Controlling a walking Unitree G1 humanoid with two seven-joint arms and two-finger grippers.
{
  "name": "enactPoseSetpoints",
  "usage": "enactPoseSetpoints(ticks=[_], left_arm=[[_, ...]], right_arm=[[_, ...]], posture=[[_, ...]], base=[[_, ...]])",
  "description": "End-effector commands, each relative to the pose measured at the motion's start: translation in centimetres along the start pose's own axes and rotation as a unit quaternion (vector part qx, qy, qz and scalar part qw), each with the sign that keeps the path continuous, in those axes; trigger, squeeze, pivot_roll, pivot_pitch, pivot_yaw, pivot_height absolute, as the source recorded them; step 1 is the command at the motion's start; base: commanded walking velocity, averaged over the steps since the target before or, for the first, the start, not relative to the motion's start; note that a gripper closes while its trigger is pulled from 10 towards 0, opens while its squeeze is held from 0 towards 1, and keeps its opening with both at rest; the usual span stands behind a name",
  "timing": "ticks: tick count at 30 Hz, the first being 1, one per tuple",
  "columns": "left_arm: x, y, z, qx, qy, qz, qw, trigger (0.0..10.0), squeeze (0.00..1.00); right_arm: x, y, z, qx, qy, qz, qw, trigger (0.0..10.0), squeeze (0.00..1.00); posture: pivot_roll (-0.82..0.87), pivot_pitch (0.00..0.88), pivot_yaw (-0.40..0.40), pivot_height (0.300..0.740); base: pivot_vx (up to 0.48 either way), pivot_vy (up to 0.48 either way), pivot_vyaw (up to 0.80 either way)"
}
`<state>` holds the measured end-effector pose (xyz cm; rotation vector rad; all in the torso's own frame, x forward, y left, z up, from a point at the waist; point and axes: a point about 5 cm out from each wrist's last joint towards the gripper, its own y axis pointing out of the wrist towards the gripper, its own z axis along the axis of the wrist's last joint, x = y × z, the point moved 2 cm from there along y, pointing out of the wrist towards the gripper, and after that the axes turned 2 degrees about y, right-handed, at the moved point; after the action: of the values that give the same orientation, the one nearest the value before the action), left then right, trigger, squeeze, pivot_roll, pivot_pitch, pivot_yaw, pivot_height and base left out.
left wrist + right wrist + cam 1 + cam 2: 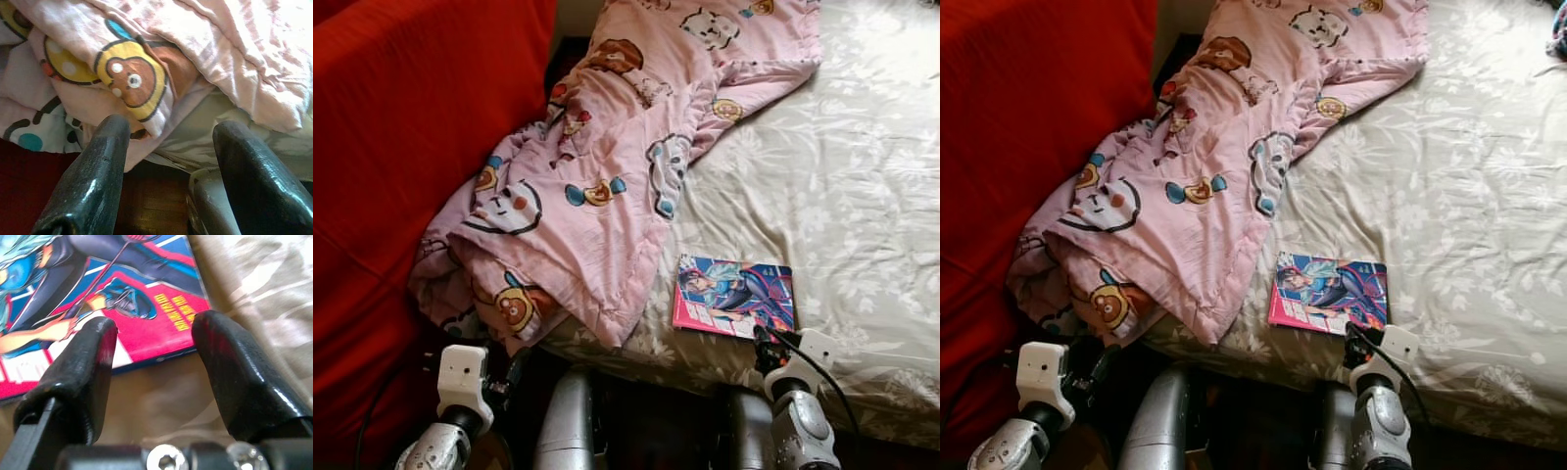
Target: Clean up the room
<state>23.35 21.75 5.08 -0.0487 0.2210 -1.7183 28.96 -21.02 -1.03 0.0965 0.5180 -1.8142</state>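
On the bed [862, 196], near its front edge, a comic book [734, 296] lies flat on the floral sheet, just beside the hem of a pink cartoon-print blanket [597, 166]. The right gripper [154, 340] sits at the book's near corner, jaws spread, the corner lying just ahead of the gap between them. The left gripper [168, 142] hangs by the blanket's drooping fold, jaws spread and holding nothing.

The pink cartoon blanket [607, 166] runs off at twelve o'clock; the comic book [98, 298] is cropped in the right wrist view.
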Motion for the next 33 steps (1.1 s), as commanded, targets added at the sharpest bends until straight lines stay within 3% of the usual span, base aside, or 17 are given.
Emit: enactPoseSetpoints(ticks=[1, 16, 33], left_arm=[[-0.4, -0.8, -0.8, -0.028, 0.013, -0.001, 1.000, 10.0, 0.00], [-0.4, -0.5, -0.6, -0.029, 0.016, -0.009, 0.999, 10.0, 0.00], [-0.5, -0.4, -0.7, -0.028, 0.020, -0.007, 0.999, 10.0, 0.00]], right_arm=[[0.7, -0.5, -0.8, -0.010, 0.009, -0.016, 1.000, 10.0, 0.00], [1.7, -0.6, 0.1, 0.023, 0.011, -0.036, 0.999, 10.0, 0.00], [1.1, -0.7, -1.4, -0.026, 0.021, -0.010, 0.999, 10.0, 0.00]], posture=[[0.18, 0.306, 0.119, 0.605], [0.18, 0.311, 0.121, 0.605], [0.19, 0.313, 0.120, 0.605]], base=[[0.000, 0.000, 0.00], [0.000, 0.000, 0.00], [0.000, 0.000, 0.00]])
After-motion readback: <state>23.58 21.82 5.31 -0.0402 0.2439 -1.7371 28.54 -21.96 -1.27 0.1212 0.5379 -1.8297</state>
